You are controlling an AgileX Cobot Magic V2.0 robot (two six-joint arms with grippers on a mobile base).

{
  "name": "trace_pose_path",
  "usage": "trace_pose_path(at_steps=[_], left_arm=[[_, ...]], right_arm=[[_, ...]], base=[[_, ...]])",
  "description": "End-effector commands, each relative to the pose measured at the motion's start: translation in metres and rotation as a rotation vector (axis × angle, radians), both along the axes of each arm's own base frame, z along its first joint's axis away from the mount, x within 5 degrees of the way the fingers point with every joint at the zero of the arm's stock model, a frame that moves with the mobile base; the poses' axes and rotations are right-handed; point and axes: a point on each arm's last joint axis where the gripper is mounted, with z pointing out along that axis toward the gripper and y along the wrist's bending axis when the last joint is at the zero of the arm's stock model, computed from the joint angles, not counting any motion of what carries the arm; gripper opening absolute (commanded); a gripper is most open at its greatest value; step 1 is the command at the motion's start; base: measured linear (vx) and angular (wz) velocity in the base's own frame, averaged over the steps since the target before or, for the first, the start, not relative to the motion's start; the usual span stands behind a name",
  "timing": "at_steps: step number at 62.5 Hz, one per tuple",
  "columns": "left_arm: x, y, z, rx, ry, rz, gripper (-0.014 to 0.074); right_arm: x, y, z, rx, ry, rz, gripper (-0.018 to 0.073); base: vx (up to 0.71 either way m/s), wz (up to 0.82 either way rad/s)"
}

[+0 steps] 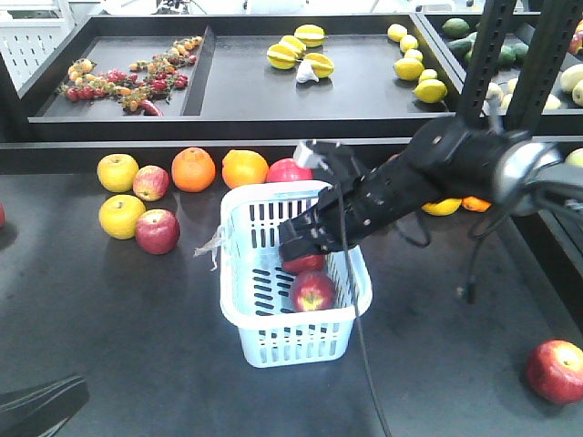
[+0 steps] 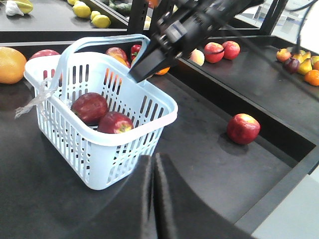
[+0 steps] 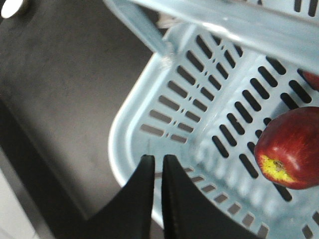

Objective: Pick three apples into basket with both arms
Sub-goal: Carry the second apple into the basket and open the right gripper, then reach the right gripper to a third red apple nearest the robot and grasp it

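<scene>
Two apples (image 2: 89,107) lie in the basket (image 2: 124,142) mid-desk — third apple (image 2: 243,128) near the desk's right edge. Right gripper (image 1: 305,238) over the basket, left gripper (image 2: 153,174) beside it — both jaws closed, empty.

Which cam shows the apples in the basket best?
Left wrist view: both apples, one dark red and one streaked, lie side by side in the basket, unobstructed. In the exterior view the right hand overlaps the rear apple; the front one is clear. Right wrist view shows both apples cropped.
</scene>
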Motion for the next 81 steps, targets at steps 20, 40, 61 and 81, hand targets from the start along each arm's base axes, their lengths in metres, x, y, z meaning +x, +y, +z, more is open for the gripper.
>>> trace_pose_path(at_steps=[20,40,61,81], left_arm=[[0.002,0.000,0.010,-0.033,-0.015,0.013,-0.0008],[0.002,0.000,0.010,-0.033,-0.015,0.013,-0.0008],[0.002,0.000,0.010,-0.033,-0.015,0.013,-0.0008],[0.002,0.000,0.010,-0.033,-0.015,0.013,-0.0008]], right_arm=[[-0.066,-0.047,0.091,-0.209,-0.177,-0.063,-0.0005],[-0.130,-0.117,0.074,-0.311,-0.272,-0.391,-0.0005],[-0.140,-0.241,0.048,-0.427,-0.162,-0.840,-0.0005],[-0.101,-0.269,0.008,-0.450,-0.012,-0.813,0.0136]], base=[[0.00,0.00],[0.00,0.00],[0.00,0.00],[0.00,0.00]])
